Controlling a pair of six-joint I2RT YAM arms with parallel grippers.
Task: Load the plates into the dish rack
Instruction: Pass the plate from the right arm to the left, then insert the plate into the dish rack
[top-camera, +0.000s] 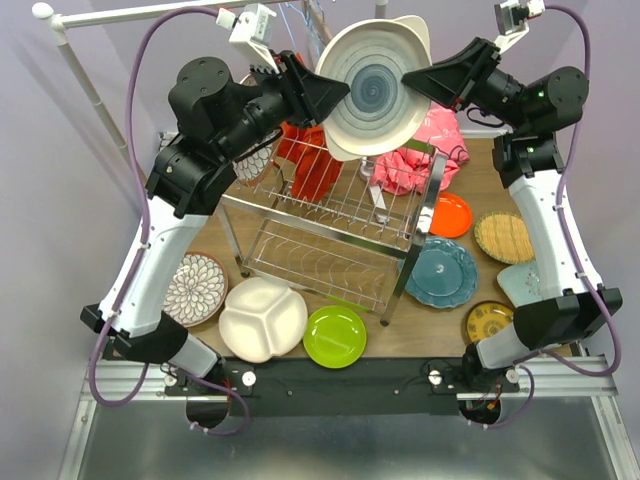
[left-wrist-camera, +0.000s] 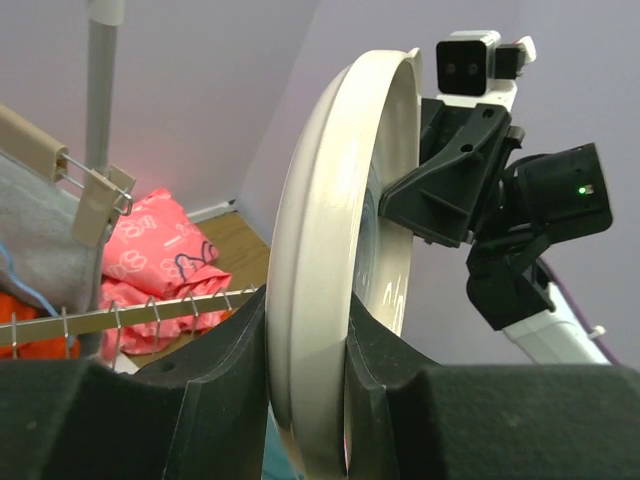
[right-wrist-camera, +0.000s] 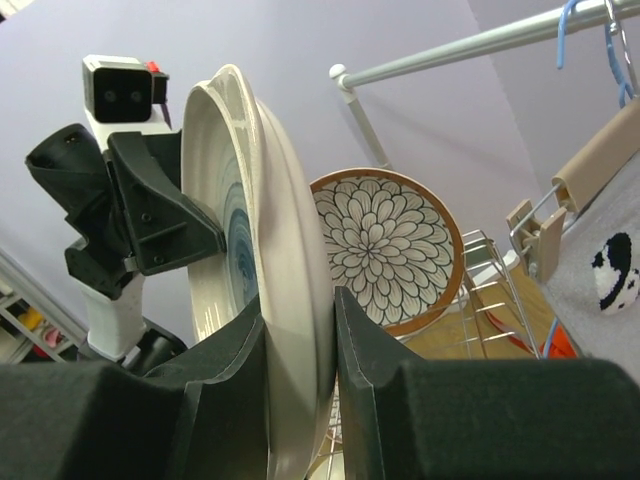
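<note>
Counter (top-camera: 420, 335) from above: the dish rack (top-camera: 335, 220) stands in the middle. Along the near side are a white-and-dark floral plate (top-camera: 195, 288), a white divided plate (top-camera: 262, 318) and a lime green plate (top-camera: 335, 337). To the right lie a teal plate (top-camera: 441, 272), an orange plate (top-camera: 450, 214) and a yellow patterned plate (top-camera: 488, 322). A red cloth (top-camera: 305, 165) and a pink cloth (top-camera: 432, 150) lie at the rack's far side. High over the rack a cream plate (top-camera: 375, 95) with a blue swirl hangs tilted on edge between the two arms. The left gripper (top-camera: 335, 92) is on its left rim and the right gripper (top-camera: 412, 78) on its upper right rim.

From the left wrist, the black fingers (left-wrist-camera: 230, 380) sit on either side of the cream rim and press against both faces — drawn in to the plate's thickness, gripping it. The right gripper bites the far rim. The pink cloth and a line of rack wires show low on the left.

From the right wrist, the fingers (right-wrist-camera: 370, 390) likewise pinch the rim, and the narrow gap between them is filled by the plate. The left gripper holds the opposite edge. Beyond — upright by the rack wires — stands a second floral plate (right-wrist-camera: 385, 250) with a brown rim, under a white rail (right-wrist-camera: 480, 45).
</note>
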